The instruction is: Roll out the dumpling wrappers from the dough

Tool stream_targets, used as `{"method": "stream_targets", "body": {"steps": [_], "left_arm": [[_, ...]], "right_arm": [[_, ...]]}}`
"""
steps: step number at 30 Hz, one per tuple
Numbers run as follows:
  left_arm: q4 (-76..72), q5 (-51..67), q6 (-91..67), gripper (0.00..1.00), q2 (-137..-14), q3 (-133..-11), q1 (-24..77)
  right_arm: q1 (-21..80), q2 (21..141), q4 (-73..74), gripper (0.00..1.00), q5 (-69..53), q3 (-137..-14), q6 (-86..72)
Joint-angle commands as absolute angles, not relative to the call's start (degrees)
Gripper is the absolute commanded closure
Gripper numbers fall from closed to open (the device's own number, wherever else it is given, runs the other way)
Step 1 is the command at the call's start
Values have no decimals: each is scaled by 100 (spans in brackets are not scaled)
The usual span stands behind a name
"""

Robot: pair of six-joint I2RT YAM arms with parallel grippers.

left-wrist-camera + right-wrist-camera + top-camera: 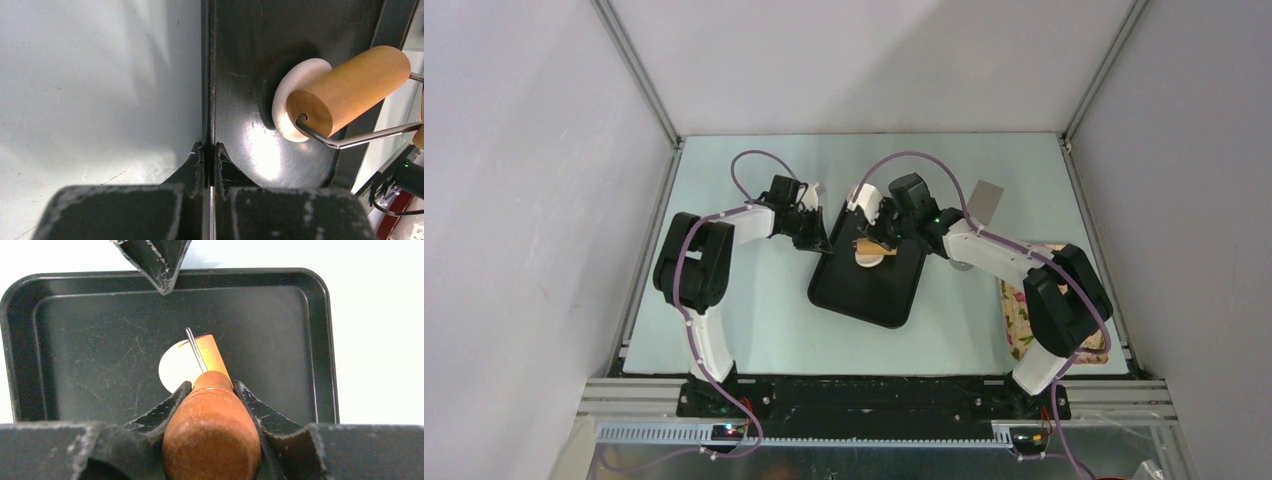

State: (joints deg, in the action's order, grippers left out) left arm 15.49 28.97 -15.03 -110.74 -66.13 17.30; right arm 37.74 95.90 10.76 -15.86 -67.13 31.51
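Wrist views resolve the grips: left gripper (209, 152) pinches tray rim (208, 75); right gripper (211, 390) clamps roller handle (212, 440), dough (172, 370) at eleven o'clock.

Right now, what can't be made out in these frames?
- Part of the dough beneath the roller: left wrist view, the roller covers it, so thickness there is unknown.
- Near side of the dough: right wrist view, behind the roller handle held in the right gripper.
- Rim of the tray where the left gripper pinches it: left wrist view, the gripper itself covers it.
- The flowered mat: top view, partly under the right arm.
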Motion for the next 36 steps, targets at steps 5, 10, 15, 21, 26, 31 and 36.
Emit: {"method": "stream_targets", "body": {"steps": [5, 10, 15, 21, 26, 31, 36], "left_arm": [[2118, 2786, -1428, 100, -11321, -6460, 1707], [2118, 2788, -1433, 100, -11329, -6459, 1702], [2116, 2772, -1433, 100, -11310, -6447, 1699], [2115, 2777, -1430, 100, -11307, -6447, 1701], [2113, 2772, -1433, 100, -11303, -6442, 1690], [2116, 2801, -1433, 100, -11315, -6447, 1694], [2111, 2840, -1432, 100, -11351, -6464, 1690]], "right_arm": [[3791, 9903, 1579, 100, -1443, -6866, 2871], [3831, 9903, 2145, 100, -1572, -6780, 2808], [3902, 9710, 2459, 100, -1778, -6458, 2917], [3962, 9591, 2582, 100, -1933, -6165, 2931], [3971, 9530, 2575, 100, -2074, -6023, 2909], [3986, 8854, 2647, 100, -2336, -6035, 3070], [3973, 7916, 2258, 100, -2289, -6289, 3247]]}}
